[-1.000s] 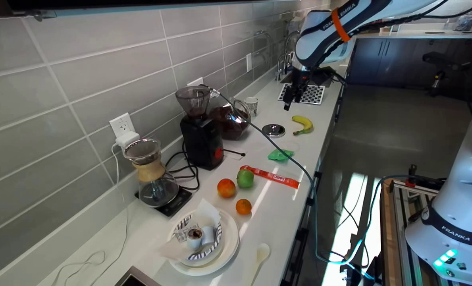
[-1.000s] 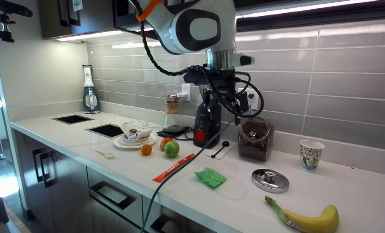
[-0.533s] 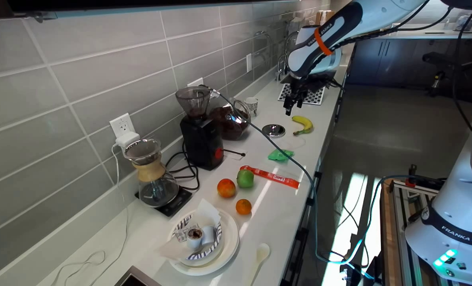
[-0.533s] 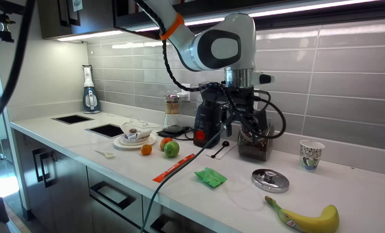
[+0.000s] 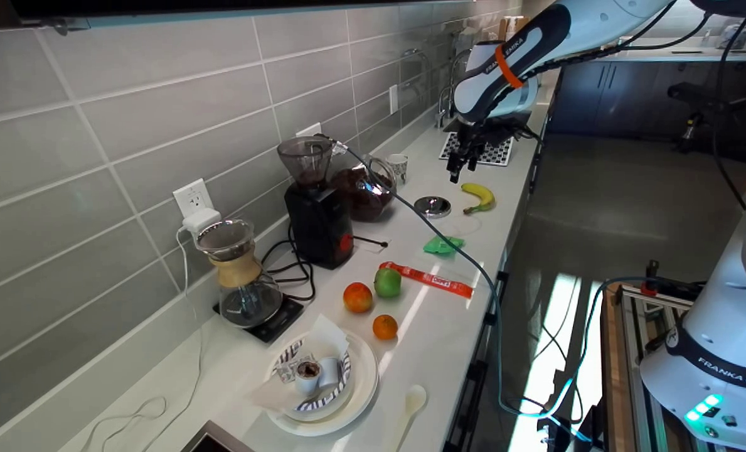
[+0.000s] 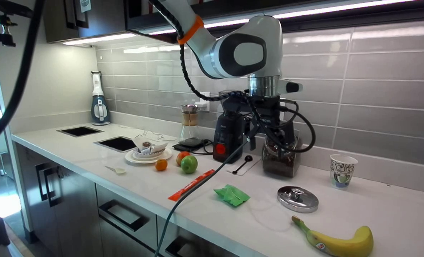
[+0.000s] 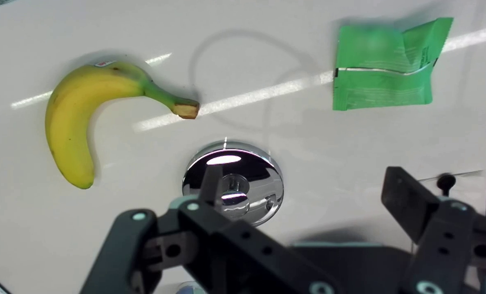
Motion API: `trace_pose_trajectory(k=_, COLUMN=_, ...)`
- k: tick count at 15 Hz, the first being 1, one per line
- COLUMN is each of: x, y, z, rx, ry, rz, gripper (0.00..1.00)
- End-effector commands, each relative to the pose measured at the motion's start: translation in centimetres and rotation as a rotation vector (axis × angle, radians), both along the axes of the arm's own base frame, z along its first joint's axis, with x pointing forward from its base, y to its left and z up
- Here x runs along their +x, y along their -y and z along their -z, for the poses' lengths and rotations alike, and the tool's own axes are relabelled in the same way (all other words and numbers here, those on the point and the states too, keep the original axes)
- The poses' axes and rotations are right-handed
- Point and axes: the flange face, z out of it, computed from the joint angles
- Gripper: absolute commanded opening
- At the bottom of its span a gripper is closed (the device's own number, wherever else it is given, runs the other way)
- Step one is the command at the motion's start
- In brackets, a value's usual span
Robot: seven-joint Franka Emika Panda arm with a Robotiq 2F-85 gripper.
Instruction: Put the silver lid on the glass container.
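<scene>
Jaws of gripper (image 7: 307, 190) are spread wide, nothing gripped. Silver lid (image 6: 298, 200) is seen flat on worktop (image 6: 386, 210) nr glass container (image 6: 283, 167). For a clean pick-up, gap should be centred over lid's knob (image 7: 235, 203) b4 lowering, then knob pinched squarely.

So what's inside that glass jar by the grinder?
The glass jar holds something dark brown; I can't tell what. In an exterior view, the gripper covers part of it.

The white arm (image 6: 249, 54) wears an orange band (image 6: 192, 30), black braided cable (image 6: 184, 66) and black end effector (image 7: 303, 185).
</scene>
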Motion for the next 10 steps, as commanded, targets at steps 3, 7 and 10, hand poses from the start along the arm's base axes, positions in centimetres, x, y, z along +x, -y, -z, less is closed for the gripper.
trace_pose_trajectory(k=3, x=3.5, y=1.5, z=2.3, rx=0.022, ry=-0.016, rz=0.130, gripper=1.00)
trace_pose_trajectory(k=7, x=6.9, y=2.2, z=4.3, rx=0.018, ry=-0.029, rz=0.098, gripper=1.00)
trace_pose_trajectory(k=10, x=8.5, y=3.3, z=5.8, rx=0.020, ry=-0.030, rz=0.053, gripper=1.00)
